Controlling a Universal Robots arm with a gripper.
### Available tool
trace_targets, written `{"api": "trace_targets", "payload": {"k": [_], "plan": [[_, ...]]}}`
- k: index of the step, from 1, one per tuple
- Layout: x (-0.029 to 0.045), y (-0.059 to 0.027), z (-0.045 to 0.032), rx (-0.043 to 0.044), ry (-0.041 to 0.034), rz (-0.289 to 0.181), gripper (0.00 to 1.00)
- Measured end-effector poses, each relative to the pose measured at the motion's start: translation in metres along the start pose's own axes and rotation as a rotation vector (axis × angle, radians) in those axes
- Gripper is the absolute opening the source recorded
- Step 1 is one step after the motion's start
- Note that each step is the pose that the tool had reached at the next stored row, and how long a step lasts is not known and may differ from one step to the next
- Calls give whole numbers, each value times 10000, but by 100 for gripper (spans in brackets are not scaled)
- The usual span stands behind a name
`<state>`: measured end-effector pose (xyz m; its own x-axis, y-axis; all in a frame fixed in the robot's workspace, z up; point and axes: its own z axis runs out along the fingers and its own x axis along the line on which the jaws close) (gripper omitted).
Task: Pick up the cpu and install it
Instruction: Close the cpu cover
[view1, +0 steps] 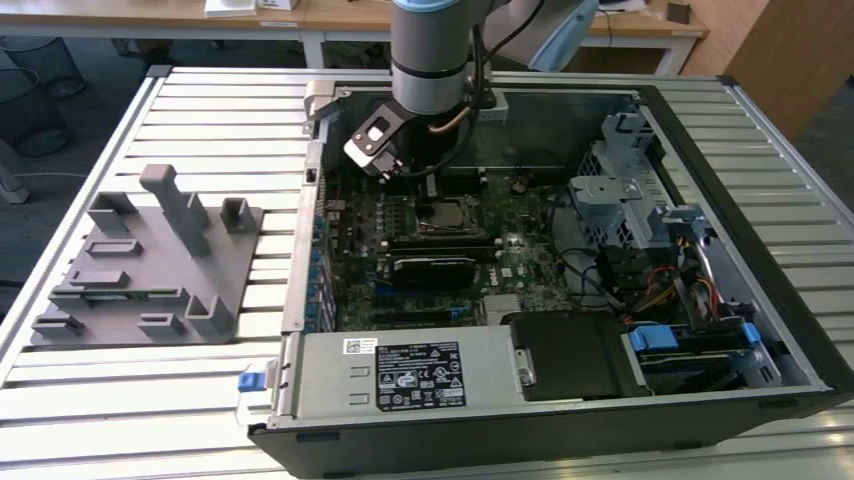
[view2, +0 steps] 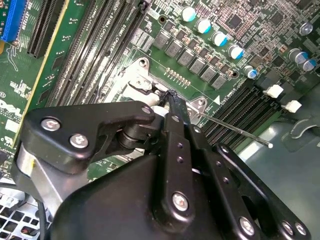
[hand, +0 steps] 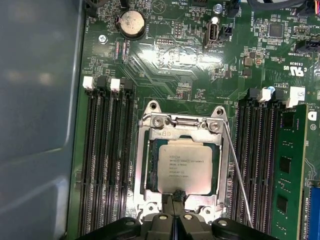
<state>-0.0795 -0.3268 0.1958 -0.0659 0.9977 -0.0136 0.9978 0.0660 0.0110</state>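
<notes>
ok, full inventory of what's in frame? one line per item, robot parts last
table: 1, pale, slatted, under everything
tray: 1, grey, on the table, to the exterior view's left of the case
case: 1, black, open, on the table
motherboard: 1, green, inside the case
cpu: 1, silvery, lying inside the frame
frame: 1, silver, around the cpu
lever: 1, thin silver rod, beside the frame
RAM slots: several, black, on both sides of the frame
coin cell: 1, silver, on the motherboard
power supply: 1, silver with a black label, in the case
arm: 1, grey, over the motherboard
hand: 1, black, shut, tips at the cpu's edge
</notes>
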Motion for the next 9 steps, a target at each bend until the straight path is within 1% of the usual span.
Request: {"api": "trace_targets", "payload": {"k": [1, 4, 6, 9], "plan": [[3, 2, -3, -14, 21, -2, 11], [6, 5, -34, -27, 44, -6, 11], [2, 3, -56, -16, 25, -10, 11], [2, 3, -71, -15, 25, -12, 11]]}}
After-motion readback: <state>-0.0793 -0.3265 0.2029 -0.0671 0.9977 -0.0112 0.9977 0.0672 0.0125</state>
